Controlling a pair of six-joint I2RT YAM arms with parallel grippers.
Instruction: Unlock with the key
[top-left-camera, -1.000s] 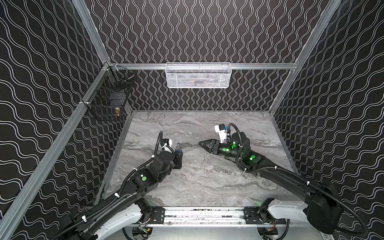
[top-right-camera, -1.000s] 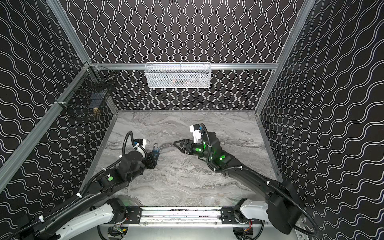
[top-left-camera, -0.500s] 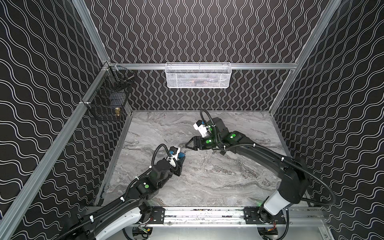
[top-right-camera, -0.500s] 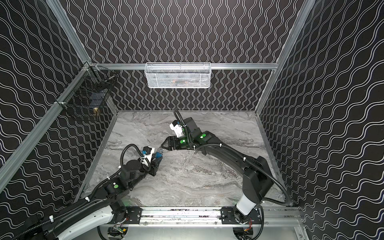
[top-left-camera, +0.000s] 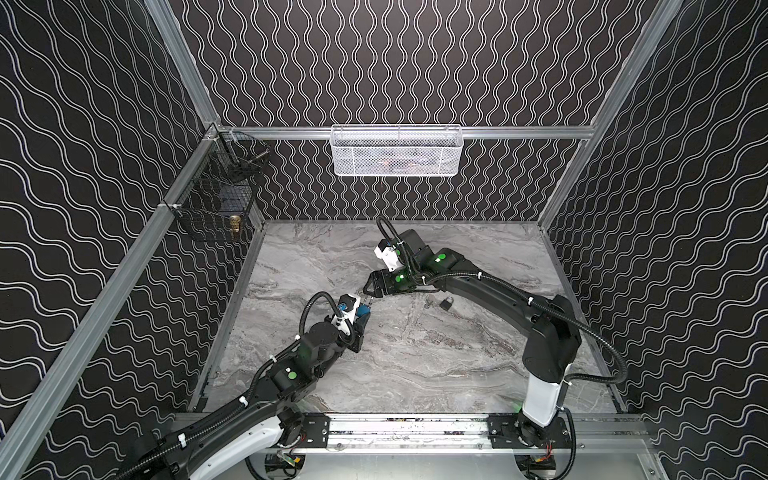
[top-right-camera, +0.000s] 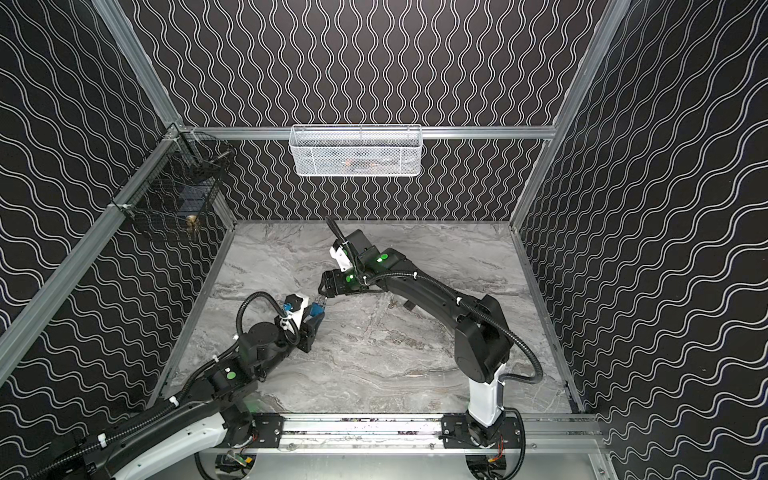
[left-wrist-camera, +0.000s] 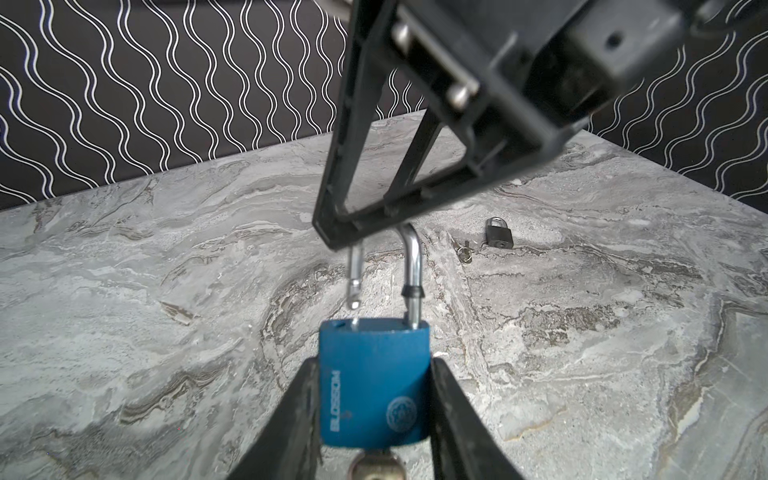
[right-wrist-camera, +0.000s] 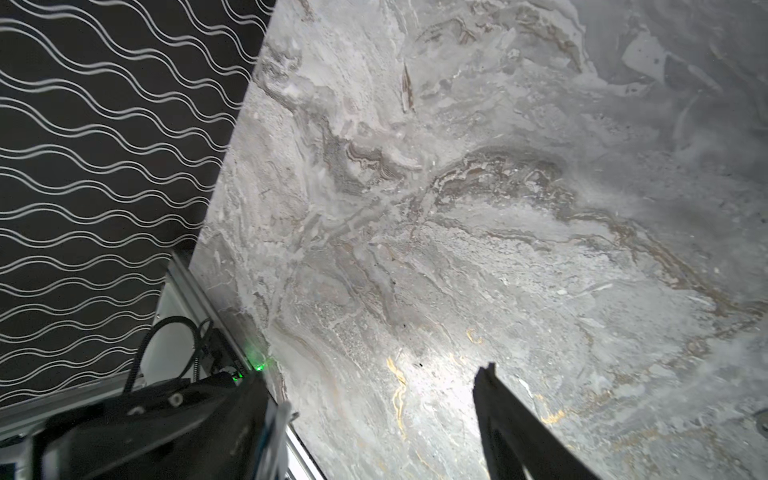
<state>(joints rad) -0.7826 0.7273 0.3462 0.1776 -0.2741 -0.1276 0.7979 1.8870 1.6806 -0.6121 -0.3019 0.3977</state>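
- My left gripper (left-wrist-camera: 374, 370) is clamped on the blue padlock (left-wrist-camera: 370, 415), one finger on each narrow edge of the body.
- In both top views the padlock is held clear of the table (top-left-camera: 415, 365), left of the table's middle, about halfway between the near and far edges.
- The padlock stands upright in my grip, with the shackle (left-wrist-camera: 412, 266) pointing towards the far wall.
- The shackle is open. One leg sits in the body. The free leg (left-wrist-camera: 354, 282) hangs clear above its hole.
- A brass key (left-wrist-camera: 376, 467) sits in the underside of the blue padlock. Only its head shows in the left wrist view.
- My right gripper (top-left-camera: 369, 291) reaches in from the right and hovers at the top of the shackle.
- Its jaws stand apart. The right wrist view shows a wide gap between the fingers (right-wrist-camera: 519, 436).
- One right finger covers the bend of the shackle in the left wrist view. I cannot tell whether it touches the metal.
- A small black padlock (top-left-camera: 446, 304) lies on the table to the right of the blue one, just beside my right forearm.
- A small set of keys (left-wrist-camera: 462, 252) lies just beside the black padlock, apart from it.
- A white mesh basket (top-left-camera: 395, 151) hangs on the far wall and a black wire basket (top-left-camera: 216, 208) on the left wall.
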